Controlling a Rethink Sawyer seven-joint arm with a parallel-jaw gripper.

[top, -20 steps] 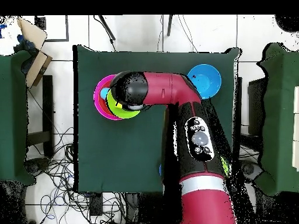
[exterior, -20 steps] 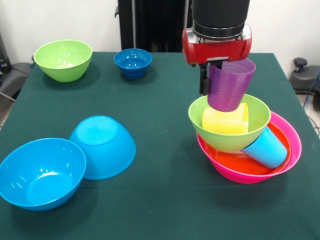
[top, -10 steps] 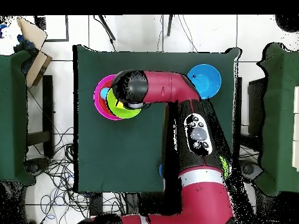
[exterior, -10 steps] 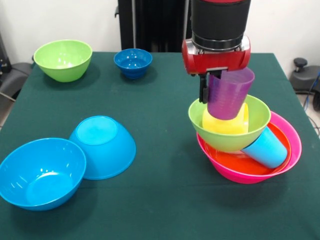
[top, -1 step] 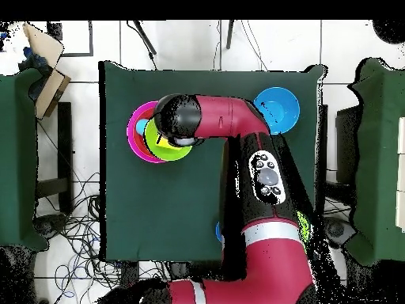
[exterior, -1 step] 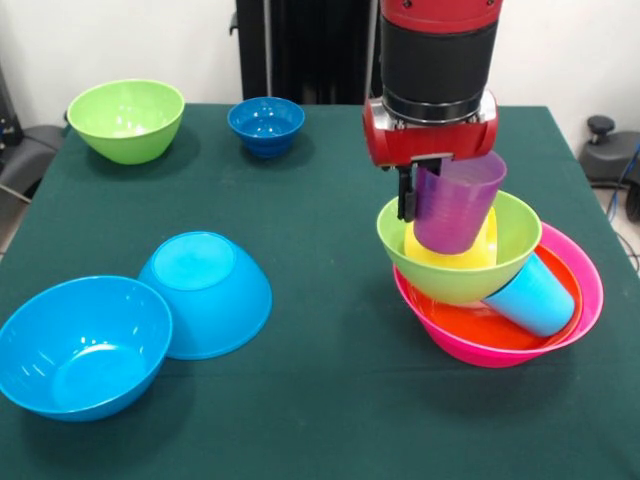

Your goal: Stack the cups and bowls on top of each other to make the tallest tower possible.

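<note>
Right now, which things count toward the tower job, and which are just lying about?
In the job:
tool, shut on the purple cup
yellow cup
light blue cup
green bowl, orange bowl, pink bowl
loose bowls: lime, dark blue, two bright blue

Lying about:
cables

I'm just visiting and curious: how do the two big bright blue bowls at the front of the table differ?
The left bright blue bowl stands upright with its opening facing up, so its inside shows. The right bright blue bowl is tipped over, its flat base turned up toward the camera, and it sits upside down beside the left one. The left bowl sits nearer the table's front edge. Both share the same colour, glossy finish and round shape, and look about the same size.
</note>
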